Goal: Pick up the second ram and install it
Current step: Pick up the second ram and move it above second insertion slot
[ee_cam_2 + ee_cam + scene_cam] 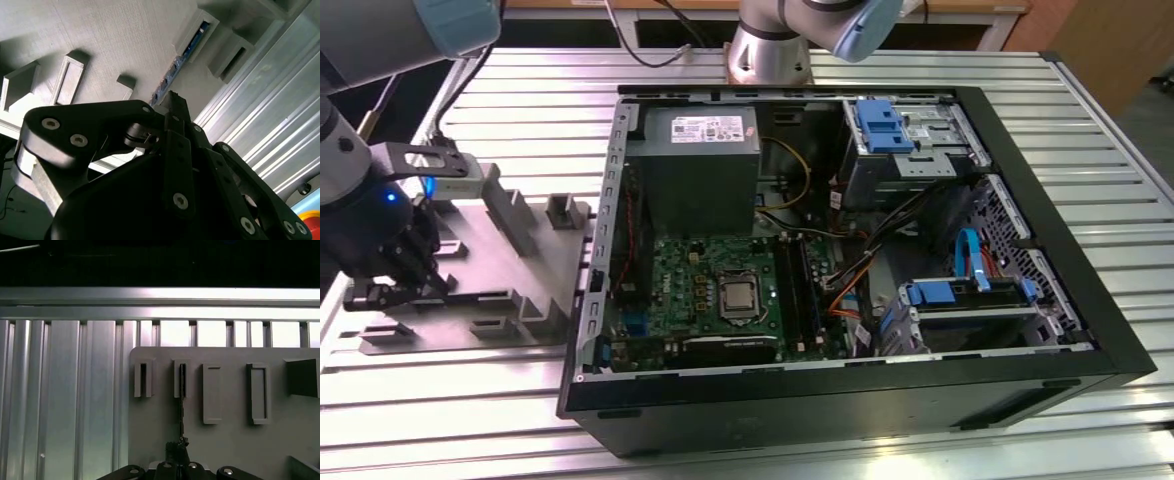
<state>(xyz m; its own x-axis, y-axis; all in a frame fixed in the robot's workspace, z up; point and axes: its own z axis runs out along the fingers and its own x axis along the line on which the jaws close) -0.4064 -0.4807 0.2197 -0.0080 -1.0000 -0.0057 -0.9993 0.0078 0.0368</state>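
on the grey fixture plate [520,255]: the second ram [191,44], a thin blue-green strip, stands on edge, its far end seated in a narrow slotted block [176,380] and its near end running in under the gripper.
gripper [172,100]: black, low over the plate at the exterior view's left edge; its tips are drawn together on the near end of the second ram, clenched on it with no gap showing.
first wrist view: the strip is seen edge-on as a dark line from the slotted block to the gripper's tips.
other blocks [212,392]: several grey blocks with open slots stand in a row beside the ram's block on the same plate.
tabletop [454,400]: ribbed bare metal; it carries the plate and, just beside it toward the exterior view's right, an open computer case [854,410].
computer case: lies on its side with the lid off, a green motherboard [700,285] next to a grey power-supply box [700,165].
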